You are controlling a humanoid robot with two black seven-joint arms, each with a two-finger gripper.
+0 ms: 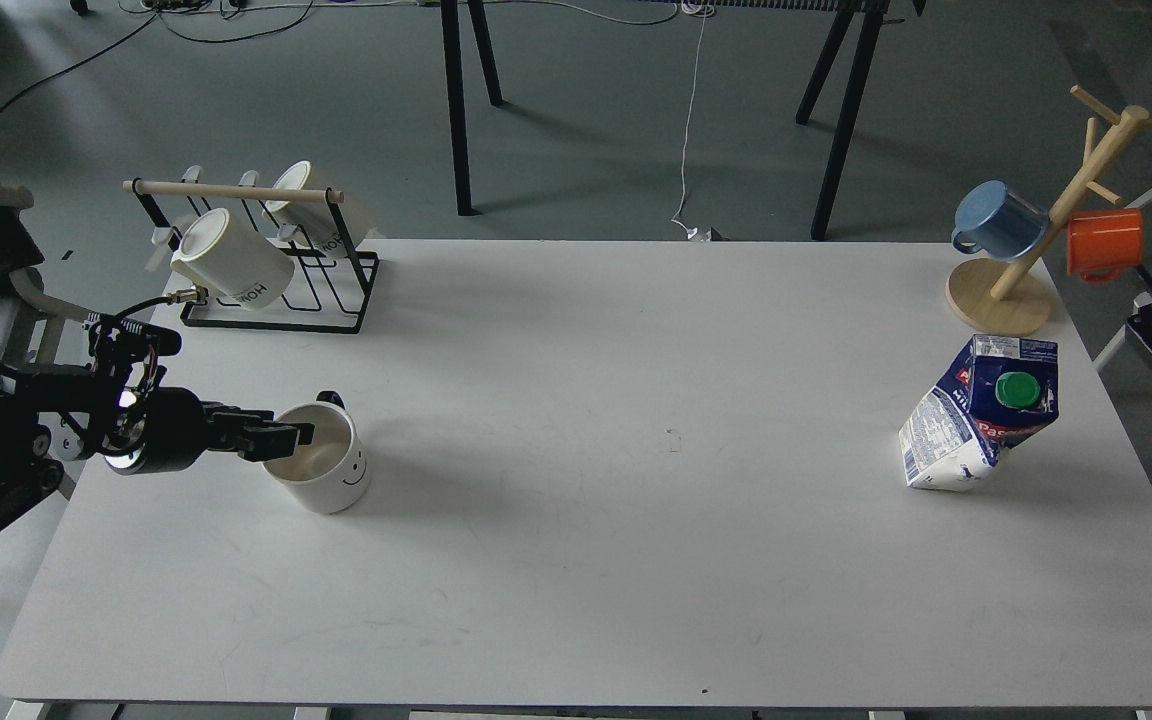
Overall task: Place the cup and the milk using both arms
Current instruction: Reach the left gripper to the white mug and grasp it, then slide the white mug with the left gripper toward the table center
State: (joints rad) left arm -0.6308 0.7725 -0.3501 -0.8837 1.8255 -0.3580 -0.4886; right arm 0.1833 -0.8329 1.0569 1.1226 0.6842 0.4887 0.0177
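A white cup (321, 472) with a smiley face stands upright on the left part of the white table (576, 560). My left gripper (292, 436) comes in from the left and sits at the cup's left rim, its tip reaching over the opening. Its dark fingers cannot be told apart. A blue and white milk carton (976, 415) with a green cap stands upright and dented near the table's right edge. My right gripper (1151, 345) is a dark shape off the table's right edge, to the right of the carton and apart from it.
A black wire rack (276, 290) with two white mugs stands at the back left. A wooden mug tree (1006, 290) with a blue mug (998, 220) and an orange mug (1101, 243) stands at the back right, just behind the carton.
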